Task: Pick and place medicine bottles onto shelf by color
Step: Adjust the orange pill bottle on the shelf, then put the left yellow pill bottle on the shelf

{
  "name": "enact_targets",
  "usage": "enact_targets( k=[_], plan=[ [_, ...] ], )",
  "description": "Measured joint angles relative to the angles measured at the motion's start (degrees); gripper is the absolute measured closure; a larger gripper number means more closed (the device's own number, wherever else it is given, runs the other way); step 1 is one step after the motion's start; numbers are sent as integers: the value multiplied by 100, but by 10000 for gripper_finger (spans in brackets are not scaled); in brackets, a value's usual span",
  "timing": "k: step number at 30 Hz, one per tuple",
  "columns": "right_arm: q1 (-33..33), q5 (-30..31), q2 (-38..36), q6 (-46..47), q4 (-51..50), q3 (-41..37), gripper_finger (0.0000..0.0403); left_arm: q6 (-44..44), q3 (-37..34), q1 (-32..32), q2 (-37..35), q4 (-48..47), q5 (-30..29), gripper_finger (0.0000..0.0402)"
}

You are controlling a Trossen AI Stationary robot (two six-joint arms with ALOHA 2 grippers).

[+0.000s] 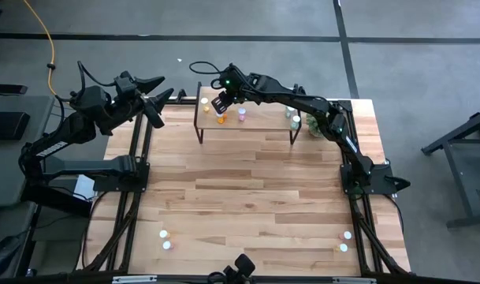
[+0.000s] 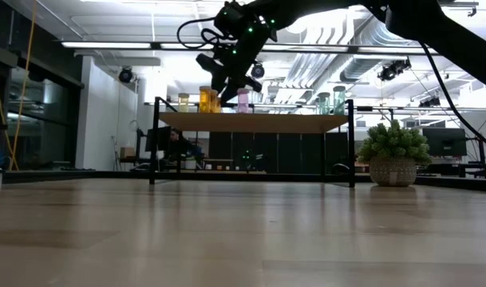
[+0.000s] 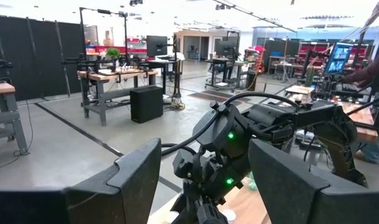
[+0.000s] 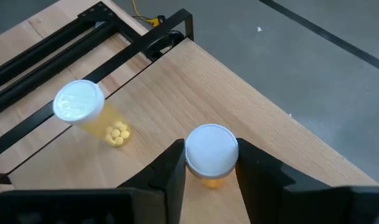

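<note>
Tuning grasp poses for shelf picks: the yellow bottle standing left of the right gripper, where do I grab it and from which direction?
Take the yellow bottle from straight above, fingers closing across the cylinder just under its white cap. It stands upright on the shelf with bare wood around it. The right gripper already straddles the neighbouring orange bottle at a slant, probably workable here too.

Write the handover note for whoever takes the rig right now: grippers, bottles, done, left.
Right gripper: over the shelf's left end, fingers around an orange bottle standing there; release looks under way, not confirmed.
Left gripper: open, empty, parked off the table's far-left corner.
On the shelf: yellow bottle, pink bottle, teal bottles at the right end.
Left to do: four bottles at the table's near edge, two on the left, two on the right.
</note>
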Motion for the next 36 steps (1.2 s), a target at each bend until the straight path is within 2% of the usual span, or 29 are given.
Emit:
enact_targets(
  k=[5,10,15,36],
  plan=[
    [0,143,0,-6,0,0,231,-2,0,0,0,2,0,170],
    [-1,-4,0,-5,-2,0,170,-4,2,0,0,0,0,170],
    [0,-29,0,17,-2,0,136,-2,0,0,0,0,0,170],
    [-16,-472,-248,-53,-179,271,128,2,1,2,0,-4,0,170]
  ],
)
